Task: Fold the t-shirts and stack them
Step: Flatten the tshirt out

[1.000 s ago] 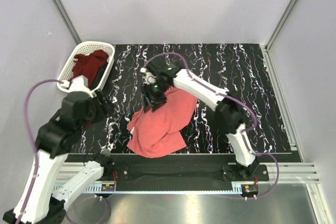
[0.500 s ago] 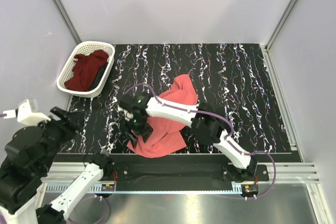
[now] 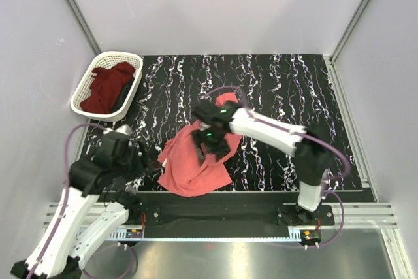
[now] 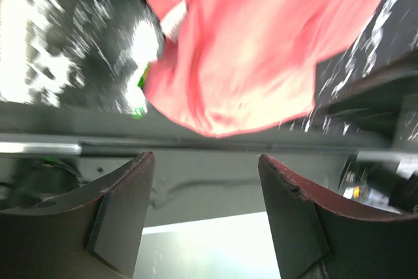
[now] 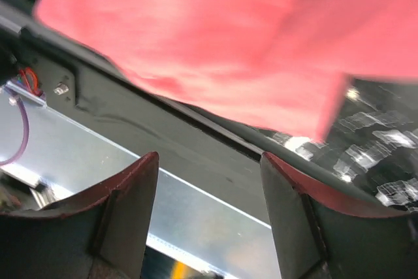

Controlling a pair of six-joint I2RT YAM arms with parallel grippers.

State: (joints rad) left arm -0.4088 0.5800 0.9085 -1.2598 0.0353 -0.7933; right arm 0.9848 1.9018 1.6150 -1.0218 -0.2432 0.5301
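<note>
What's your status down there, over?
Both open and empty: left claw, right claw. Salmon-pink t-shirt crumpled, unfolded, on table. Maroon t-shirt in white basket.

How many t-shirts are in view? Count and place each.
2. The salmon-pink t-shirt lies on the table near its front edge; the dark maroon t-shirt sits in the white basket. Others may hide beneath it.

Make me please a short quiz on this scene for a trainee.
1. True or false: the maroon shirt lies in the basket.
2. Where is the pink shirt? A) in the basket B) on the table C) held in a claw
3. Fill in: the left claw and right claw are both ____.
Key: 1 true; 2 B; 3 open.
</note>
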